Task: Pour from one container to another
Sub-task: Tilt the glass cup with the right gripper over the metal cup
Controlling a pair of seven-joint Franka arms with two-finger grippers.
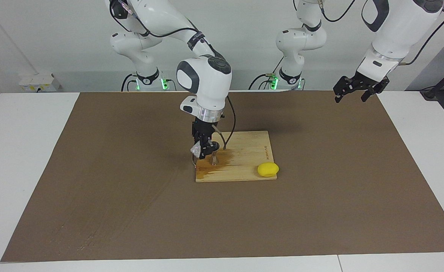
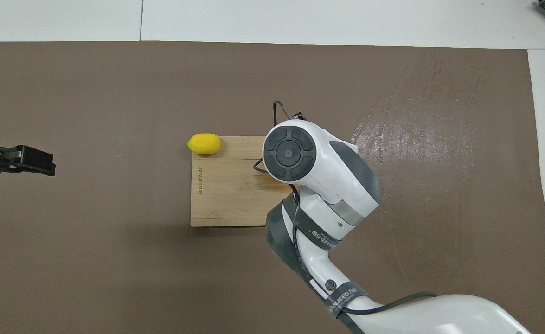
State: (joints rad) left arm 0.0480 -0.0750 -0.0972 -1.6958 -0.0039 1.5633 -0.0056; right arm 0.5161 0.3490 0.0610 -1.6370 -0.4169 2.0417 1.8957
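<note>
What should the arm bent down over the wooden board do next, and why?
Probably tip the plastic cup a little further, or level it if it is spent. The right gripper holds it tilted just above the steel jigger on the board, and a dark wet patch already spreads beside the jigger, so aim matters. The left gripper waits aside.

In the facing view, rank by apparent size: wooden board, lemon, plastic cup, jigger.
1. Wooden board, clearly largest.
2. Lemon.
3. Plastic cup and jigger: not ranked; both are small and partly hidden by the right gripper holding the cup.
</note>
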